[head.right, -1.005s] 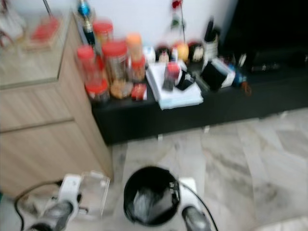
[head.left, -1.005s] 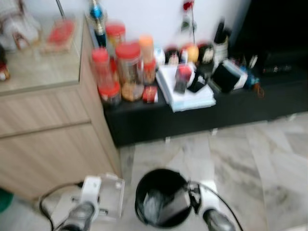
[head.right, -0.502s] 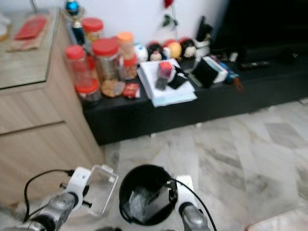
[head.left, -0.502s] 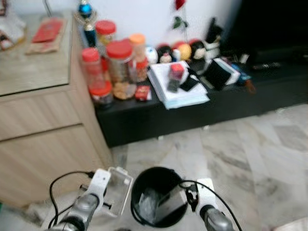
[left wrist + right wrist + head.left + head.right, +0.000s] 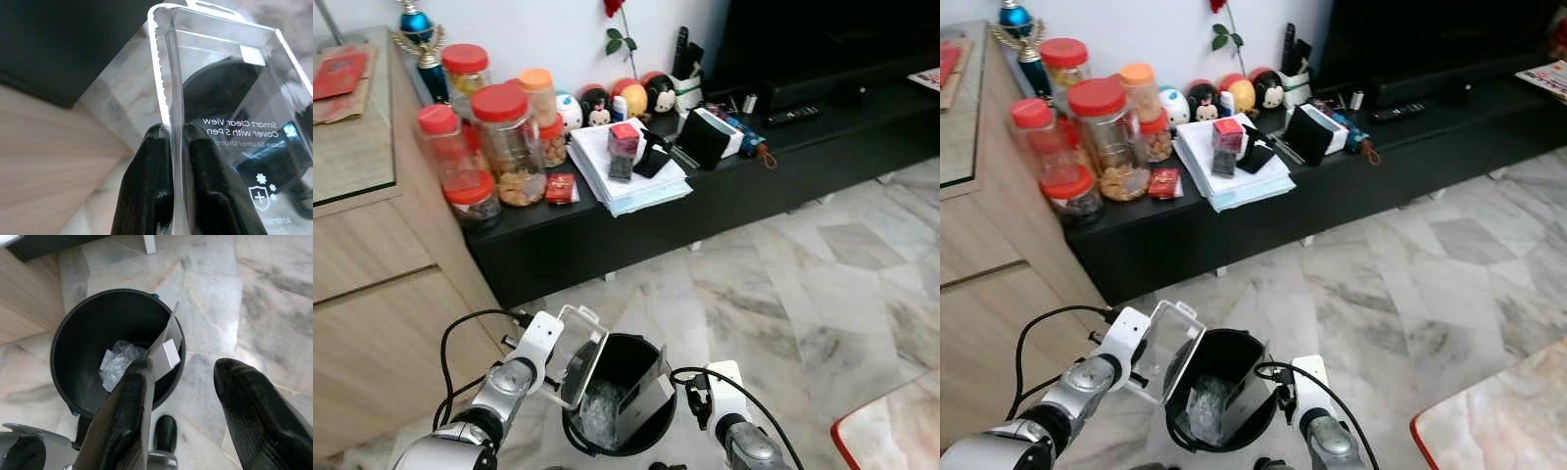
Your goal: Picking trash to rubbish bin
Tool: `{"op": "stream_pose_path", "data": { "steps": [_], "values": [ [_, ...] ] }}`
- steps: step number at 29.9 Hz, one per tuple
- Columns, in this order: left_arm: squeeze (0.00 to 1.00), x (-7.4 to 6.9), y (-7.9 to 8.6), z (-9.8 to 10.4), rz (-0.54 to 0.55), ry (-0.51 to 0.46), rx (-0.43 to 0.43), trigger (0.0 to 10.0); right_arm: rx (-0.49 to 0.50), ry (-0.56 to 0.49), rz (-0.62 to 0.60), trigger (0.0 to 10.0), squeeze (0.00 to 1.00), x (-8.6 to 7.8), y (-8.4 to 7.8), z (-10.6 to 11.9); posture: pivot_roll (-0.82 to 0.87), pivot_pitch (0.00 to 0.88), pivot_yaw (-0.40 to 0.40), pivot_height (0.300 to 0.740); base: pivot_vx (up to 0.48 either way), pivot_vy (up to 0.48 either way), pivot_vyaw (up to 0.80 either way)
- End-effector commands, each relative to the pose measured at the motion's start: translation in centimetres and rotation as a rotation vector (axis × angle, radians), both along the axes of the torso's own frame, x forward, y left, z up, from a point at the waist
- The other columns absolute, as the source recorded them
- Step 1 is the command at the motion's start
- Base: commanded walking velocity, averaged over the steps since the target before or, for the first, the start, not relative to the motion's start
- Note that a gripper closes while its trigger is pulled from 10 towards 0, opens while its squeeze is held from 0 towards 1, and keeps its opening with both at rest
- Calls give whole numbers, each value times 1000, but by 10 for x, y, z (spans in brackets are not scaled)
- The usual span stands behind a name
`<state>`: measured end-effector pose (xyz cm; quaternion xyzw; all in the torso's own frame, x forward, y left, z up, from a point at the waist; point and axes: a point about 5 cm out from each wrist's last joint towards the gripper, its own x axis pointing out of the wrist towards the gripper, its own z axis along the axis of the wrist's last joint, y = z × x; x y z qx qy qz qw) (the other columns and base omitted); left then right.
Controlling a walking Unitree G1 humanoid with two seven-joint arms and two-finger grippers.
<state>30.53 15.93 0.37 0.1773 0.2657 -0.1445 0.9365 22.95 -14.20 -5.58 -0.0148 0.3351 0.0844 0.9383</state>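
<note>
A black round rubbish bin stands on the marble floor just in front of me. Inside it lie a crumpled clear wrap and a grey card box leaning on the wall. My left gripper is shut on the edge of a clear plastic phone-cover package, which tilts over the bin's left rim. My right gripper hangs open above the bin's right rim, with nothing between its fingers.
A low black console behind the bin carries red-lidded jars, a stack of papers and small figurines. A wooden cabinet stands close on the left. Open marble floor extends to the right.
The camera has shifted and the picture has sharpened. My left gripper has brought the clear package from beside the bin to over its left rim. The right arm has stayed by the bin.
</note>
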Motion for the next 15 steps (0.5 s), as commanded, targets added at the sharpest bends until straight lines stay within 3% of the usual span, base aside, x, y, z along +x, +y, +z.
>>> {"op": "stream_pose_path", "data": {
  "steps": [1,6,15],
  "values": [
    [0,0,1,-1,18,15,-28,10000,-2,-5,8,10000,0,-1,1,0,134,153,-24,740,0,0,-738],
    [0,3,-2,2,12,18,-63,10000,-2,-7,11,10000,0,-1,0,0,132,154,-25,740,0,0,-699],
    [0,11,-17,11,3,21,-179,10000,-19,-67,52,10000,0,13,5,10,130,158,-27,740,0,0,0]
  ]
}}
